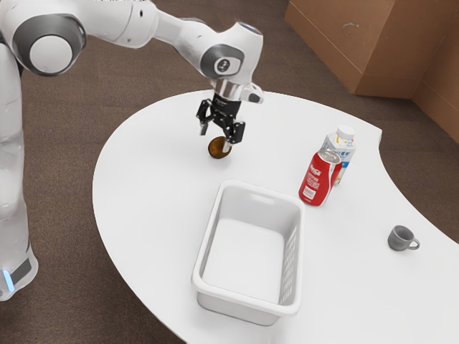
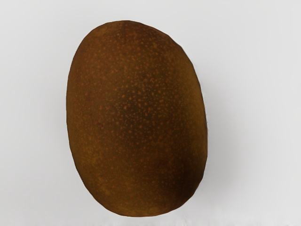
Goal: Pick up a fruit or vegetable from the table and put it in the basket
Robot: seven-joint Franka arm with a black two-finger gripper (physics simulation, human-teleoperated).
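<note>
White arm (image 1: 122, 23), grey joint rings (image 1: 49, 26), black gripper (image 1: 215, 139)

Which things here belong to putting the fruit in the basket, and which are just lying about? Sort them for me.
Part of the job:
- brown speckled fruit, on the table
- white basket, empty
- black gripper, open at the fruit

Just lying about:
- red drink can
- white-capped bottle, beside the can
- grey mug
</note>
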